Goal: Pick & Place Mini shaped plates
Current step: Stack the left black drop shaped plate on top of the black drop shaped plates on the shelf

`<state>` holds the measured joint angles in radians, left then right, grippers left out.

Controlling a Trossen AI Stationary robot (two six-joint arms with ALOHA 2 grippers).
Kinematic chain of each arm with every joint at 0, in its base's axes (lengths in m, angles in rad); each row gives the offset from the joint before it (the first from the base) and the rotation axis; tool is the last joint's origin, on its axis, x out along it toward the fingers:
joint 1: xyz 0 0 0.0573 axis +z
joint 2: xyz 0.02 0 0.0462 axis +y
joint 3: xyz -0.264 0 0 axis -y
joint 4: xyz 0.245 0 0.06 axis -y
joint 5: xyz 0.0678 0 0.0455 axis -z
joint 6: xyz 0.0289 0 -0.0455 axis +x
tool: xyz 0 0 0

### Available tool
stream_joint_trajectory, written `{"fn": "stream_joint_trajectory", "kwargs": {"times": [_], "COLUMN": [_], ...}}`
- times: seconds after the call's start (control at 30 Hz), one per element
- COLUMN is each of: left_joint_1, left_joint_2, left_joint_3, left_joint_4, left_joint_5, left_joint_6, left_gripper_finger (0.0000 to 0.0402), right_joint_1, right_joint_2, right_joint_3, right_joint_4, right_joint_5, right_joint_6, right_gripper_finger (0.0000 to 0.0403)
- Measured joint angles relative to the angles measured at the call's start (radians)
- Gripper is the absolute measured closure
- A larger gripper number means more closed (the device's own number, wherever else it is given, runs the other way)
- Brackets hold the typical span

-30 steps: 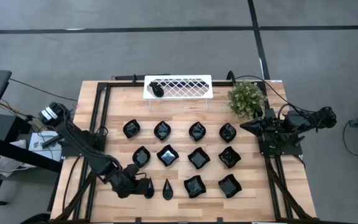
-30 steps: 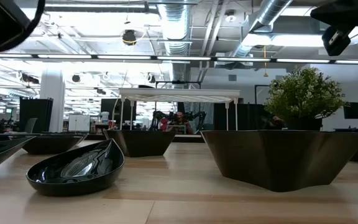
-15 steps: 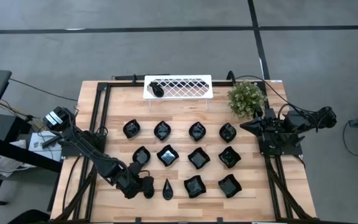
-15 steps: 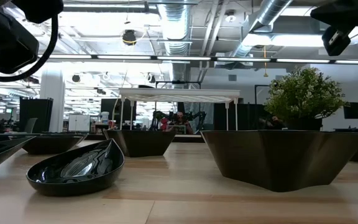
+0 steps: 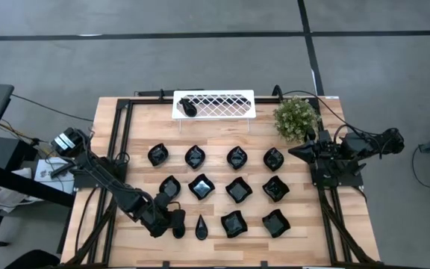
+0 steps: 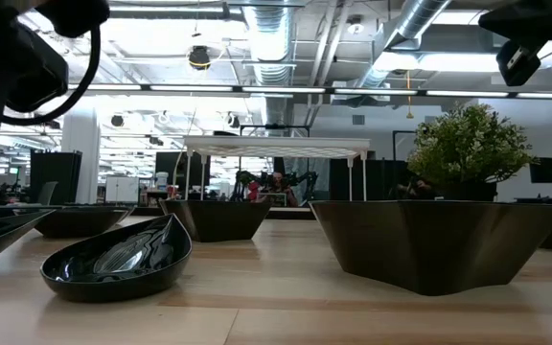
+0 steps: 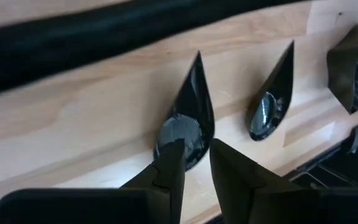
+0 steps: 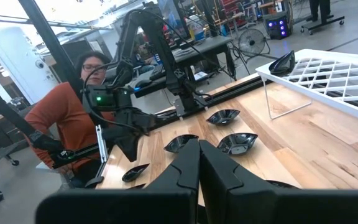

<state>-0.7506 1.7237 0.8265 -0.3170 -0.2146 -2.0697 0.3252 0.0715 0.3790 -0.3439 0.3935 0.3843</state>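
Reaching down at the front-left of the wooden tabletop (image 5: 215,134), the left gripper (image 7: 195,163) is straddling the rounded end of a teardrop plate (image 7: 188,121), its jaws part open above that plate's rim. In the high view this gripper (image 5: 176,224) is sitting at the left end of the front row, just beside a second teardrop plate (image 5: 201,226), which is also showing in the left wrist view (image 7: 270,102) lying apart from the first one, both with their tips pointing the same way.

The other mini shaped plates (image 5: 237,190) are lying in three rows across the middle of the tabletop, four in the back row, four in the middle row and two more in the front row to the right of the teardrops. One further black plate (image 5: 188,108) is resting at the left end of the white lattice rack (image 5: 222,104), which is standing at the back edge. A small green plant (image 5: 296,118) is standing to the right of the rack.

The right gripper (image 8: 198,163) is waiting over the right edge of the tabletop, its jaws pressed together and holding nothing. In the right wrist view a person in an orange top (image 8: 64,121) is sitting beyond the far side of the tabletop.
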Motion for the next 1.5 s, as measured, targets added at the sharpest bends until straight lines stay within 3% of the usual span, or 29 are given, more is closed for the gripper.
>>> {"fn": "stream_joint_trajectory", "kwargs": {"times": [0.33, 0.7, 1.5], "left_joint_1": [0.005, 0.063, 0.064], "left_joint_2": [0.000, 0.000, 0.071], "left_joint_3": [-0.022, -0.022, -0.022], "left_joint_4": [0.000, -0.003, 0.038], "left_joint_5": [-0.004, -0.012, 0.034], "left_joint_6": [0.006, 0.151, 0.175], "left_gripper_finger": [0.0325, 0.0325, 0.0325], "right_joint_1": [0.000, 0.000, 0.000], "right_joint_2": [0.000, 0.000, 0.000], "right_joint_3": [0.000, 0.000, 0.000], "right_joint_4": [0.000, 0.000, -0.001], "right_joint_5": [0.000, 0.000, 0.001], "right_joint_6": [0.000, -0.001, -0.001], "right_gripper_finger": [0.0403, 0.0403, 0.0403]}}
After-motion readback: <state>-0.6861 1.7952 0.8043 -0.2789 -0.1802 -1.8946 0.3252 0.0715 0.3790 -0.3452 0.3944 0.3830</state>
